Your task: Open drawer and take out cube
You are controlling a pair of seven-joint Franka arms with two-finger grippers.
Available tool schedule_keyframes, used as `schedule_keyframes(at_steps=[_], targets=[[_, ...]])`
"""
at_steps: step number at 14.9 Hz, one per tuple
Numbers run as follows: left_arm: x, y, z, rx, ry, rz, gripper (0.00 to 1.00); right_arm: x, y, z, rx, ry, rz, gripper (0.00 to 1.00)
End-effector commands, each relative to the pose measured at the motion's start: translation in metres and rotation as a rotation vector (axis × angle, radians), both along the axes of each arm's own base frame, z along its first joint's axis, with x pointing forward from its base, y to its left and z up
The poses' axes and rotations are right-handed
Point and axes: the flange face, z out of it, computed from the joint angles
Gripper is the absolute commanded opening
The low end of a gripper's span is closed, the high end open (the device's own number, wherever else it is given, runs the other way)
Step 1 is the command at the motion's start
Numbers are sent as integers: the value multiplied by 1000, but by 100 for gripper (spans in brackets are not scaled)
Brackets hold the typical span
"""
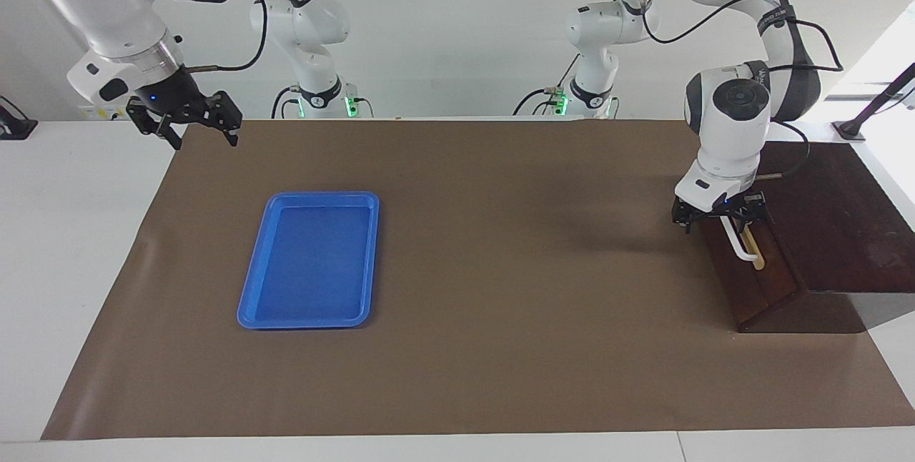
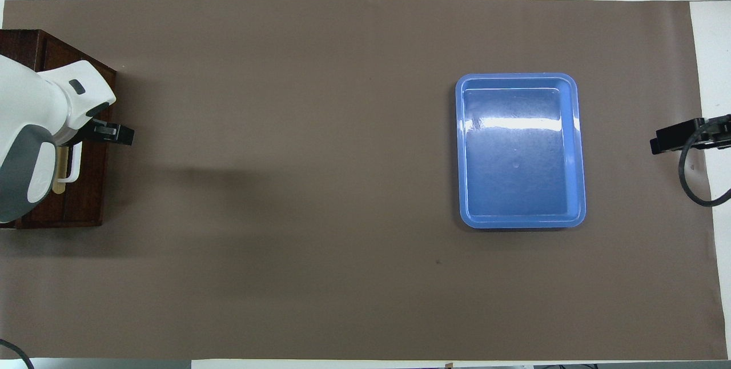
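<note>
The dark wood box [image 1: 836,212] stands at the left arm's end of the table, and its drawer [image 1: 758,283] is shut. The drawer's white bar handle [image 1: 741,246] sits on a tan strip. My left gripper [image 1: 720,221] is down at the front of the drawer, open, in front of the middle of the handle. In the overhead view the left gripper [image 2: 105,132] and its wrist cover most of the handle [image 2: 73,168] and the drawer [image 2: 85,197]. The cube is hidden. My right gripper [image 1: 193,126] waits open above the table's edge at the right arm's end.
An empty blue tray [image 1: 311,262] lies on the brown mat toward the right arm's end, also in the overhead view as the blue tray [image 2: 519,152]. The right gripper [image 2: 662,143] shows at the mat's edge beside it.
</note>
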Motion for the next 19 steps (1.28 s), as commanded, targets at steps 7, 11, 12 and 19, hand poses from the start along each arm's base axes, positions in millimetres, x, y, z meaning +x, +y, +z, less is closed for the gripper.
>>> schedule_keyframes(at_steps=[7,11,12,19], targets=[[-2,14,-34,58,-11,-57,100,-4,0,0,1,5,37,100],[2,-9,-43,24,-62,11,100,-5,-1,1,1,2,34,100],[1,-36,-41,7,-86,36,100,-6,-1,0,1,6,36,100],[-7,-129,-27,-178,-97,178,100,-6,0,0,1,3,39,100]])
